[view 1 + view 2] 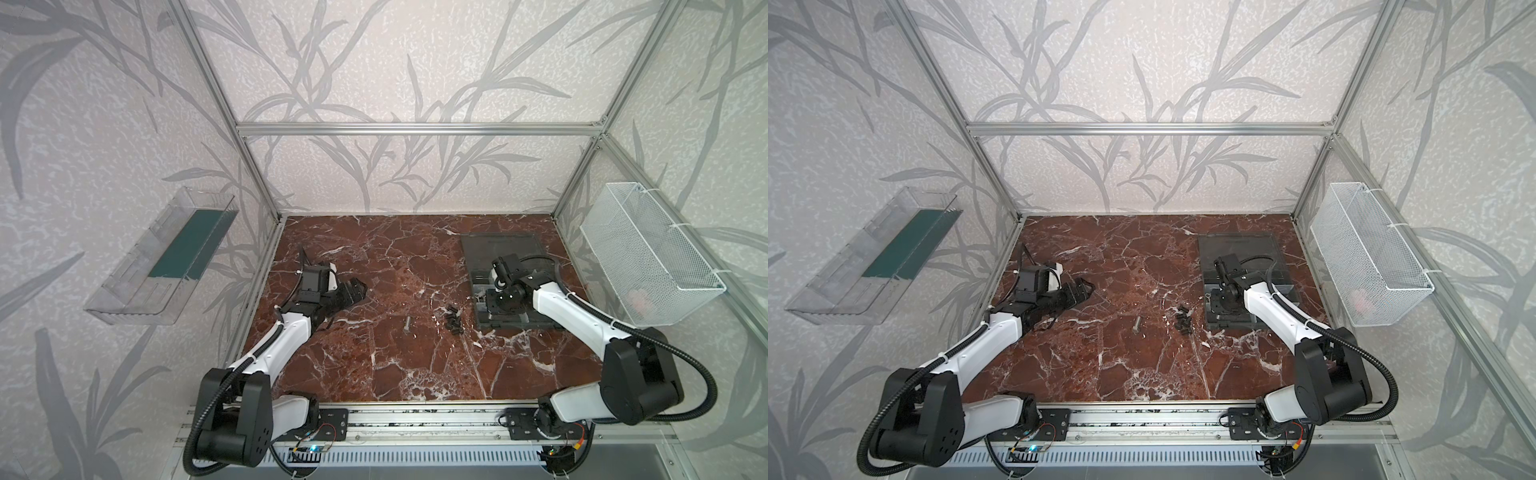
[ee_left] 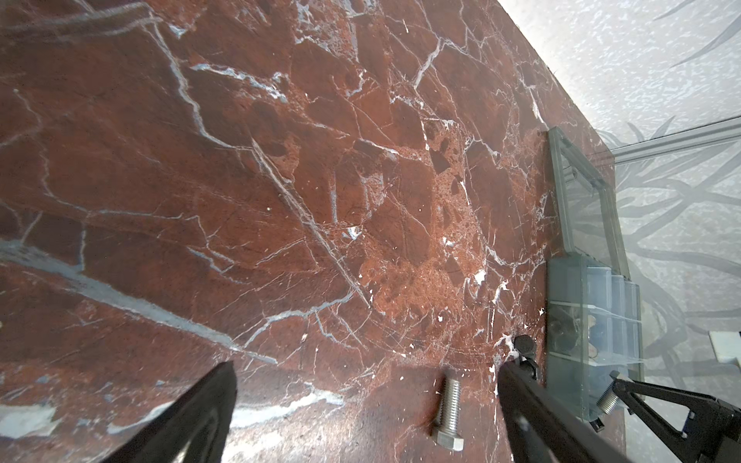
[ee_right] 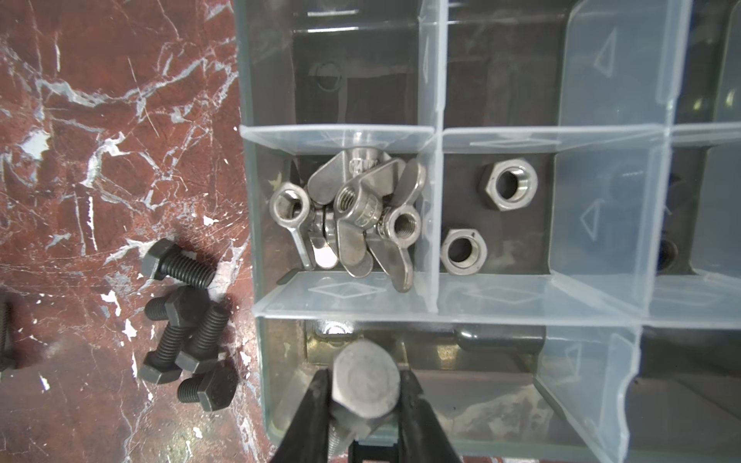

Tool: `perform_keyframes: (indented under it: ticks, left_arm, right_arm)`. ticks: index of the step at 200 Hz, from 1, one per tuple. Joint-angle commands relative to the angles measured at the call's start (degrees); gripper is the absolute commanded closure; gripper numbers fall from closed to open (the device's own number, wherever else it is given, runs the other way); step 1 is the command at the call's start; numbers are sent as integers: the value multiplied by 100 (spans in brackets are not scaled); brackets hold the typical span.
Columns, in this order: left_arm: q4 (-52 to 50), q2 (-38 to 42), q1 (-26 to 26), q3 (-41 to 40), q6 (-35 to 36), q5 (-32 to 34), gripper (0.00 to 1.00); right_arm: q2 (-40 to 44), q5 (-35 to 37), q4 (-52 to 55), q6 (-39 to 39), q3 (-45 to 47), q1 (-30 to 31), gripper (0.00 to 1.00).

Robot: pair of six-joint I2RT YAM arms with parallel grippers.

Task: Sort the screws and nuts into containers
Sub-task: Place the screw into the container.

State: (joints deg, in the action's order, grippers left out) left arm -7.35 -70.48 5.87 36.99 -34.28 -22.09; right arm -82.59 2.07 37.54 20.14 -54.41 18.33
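my right fingers (image 3: 316, 417) are clamped on a silver hex bolt (image 3: 367, 383), pinching its head from both sides with the threaded shaft pointing down. i hold it just above a corner compartment (image 3: 473, 401) of the grey organiser box (image 1: 505, 322). the box sits right of centre in both top views, on the dark red marble tabletop (image 1: 374, 257). its flat lid (image 1: 498, 249) lies folded back toward the upper edge of the tabletop. something brassy and a dark rounded piece lie in that compartment, but i cannot tell what they are.

the next compartment along the same outer wall holds a tangle of silver wing nuts (image 3: 357, 216). the one beside that holds two silver hex nuts (image 3: 506, 187), lying flat and apart from each other.

five black hex bolts (image 3: 200, 336) lie heaped on the tabletop just beside the box's outer wall, in the middle of the frame in a top view (image 1: 454, 322). a loose silver bolt (image 1: 407, 326) lies alone on its side to the left of that heap.

my left fingers (image 1: 355, 291) sit left of centre, low over the tabletop. they are spread wide with nothing between them, and the loose silver bolt (image 2: 449, 413) lies untouched ahead of them.
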Motion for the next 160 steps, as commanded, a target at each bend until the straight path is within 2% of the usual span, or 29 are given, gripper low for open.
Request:
perform_keyframes:
  ticks: [1, 46, 160]
  left_arm:
    - [-91, 122, -23, -69, 20, 82, 1]
    - [-91, 133, -24, -73, 24, 91, 1]
    - [-104, 147, -19, -69, 34, 99, 1]
  right_arm:
    - [-16, 49, 0, 95, -158, -56, 100]
    - [76, 191, -9, 302, -43, -175, 100]
    - [-293, 130, -261, 636, -8, -189, 100]
